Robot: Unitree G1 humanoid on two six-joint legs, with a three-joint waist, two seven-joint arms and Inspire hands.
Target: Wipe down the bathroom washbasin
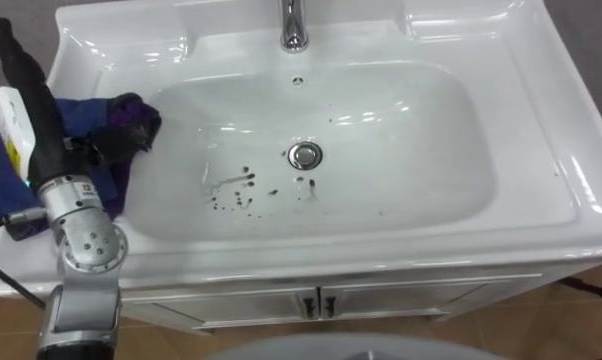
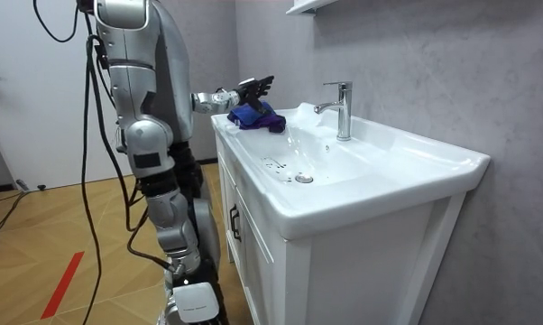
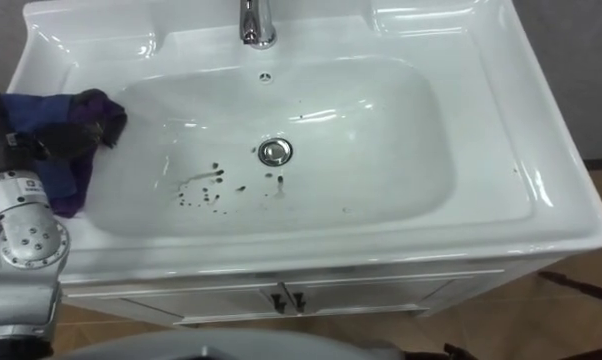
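Left hand (image 1: 41, 120) sits at the blue cloth (image 1: 91, 112) bunched on the left rim of the basin (image 1: 431, 150) — whether it grips cannot be told; dark specks (image 1: 236, 192) lie to its right, beside the drain (image 1: 304, 154) — the likely sweep runs rightward, down into the bowl.

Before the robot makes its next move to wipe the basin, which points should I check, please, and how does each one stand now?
1. Blue and purple cloth is within reach, lying on the left rim of the white ceramic basin: ok.
2. Left robot hand is at the cloth: ok.
3. The hand really holds the cloth: cannot tell.
4. Bowl is clean: not ok, dark spots lie beside the round metal drain.
5. Chrome faucet stands at the back, off the way from cloth to spots: ok.
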